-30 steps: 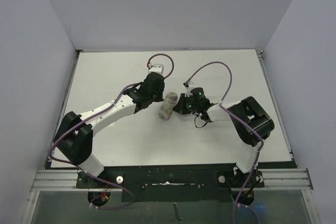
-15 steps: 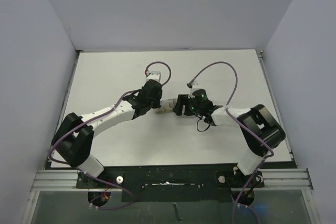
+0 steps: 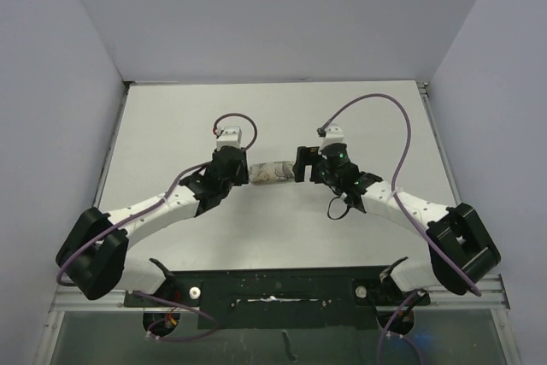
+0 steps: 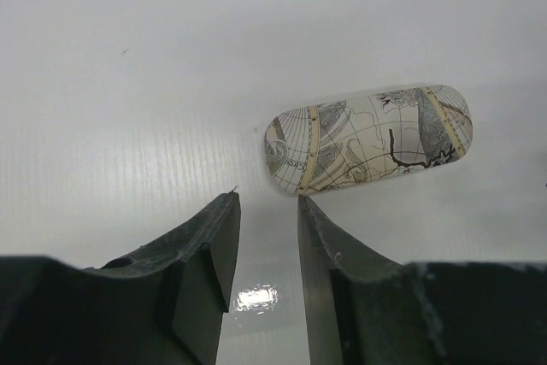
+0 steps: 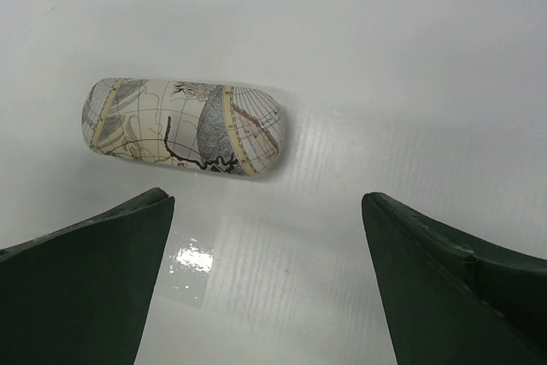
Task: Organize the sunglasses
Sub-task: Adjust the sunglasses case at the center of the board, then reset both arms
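Observation:
A closed oblong case (image 3: 272,173) with a grey-beige map pattern lies flat on the white table, midway between my two grippers. The sunglasses are out of view in every frame. My left gripper (image 3: 246,175) sits just left of the case; in the left wrist view its jaws (image 4: 267,198) stand a narrow gap apart with only bare table between them, the case (image 4: 367,138) just beyond the tips. My right gripper (image 3: 301,165) is just right of the case. It is wide open (image 5: 267,198) and empty, with the case (image 5: 182,127) ahead and to the left.
The white table (image 3: 171,117) is boxed in by pale walls at the back and both sides. Purple cables loop above each wrist (image 3: 235,119). The arms' bases and a black rail (image 3: 273,284) run along the near edge.
The case went from tilted between the grippers to lying flat and free. The right gripper opened wide, the left one opened a little, and both arms drew back from the case.

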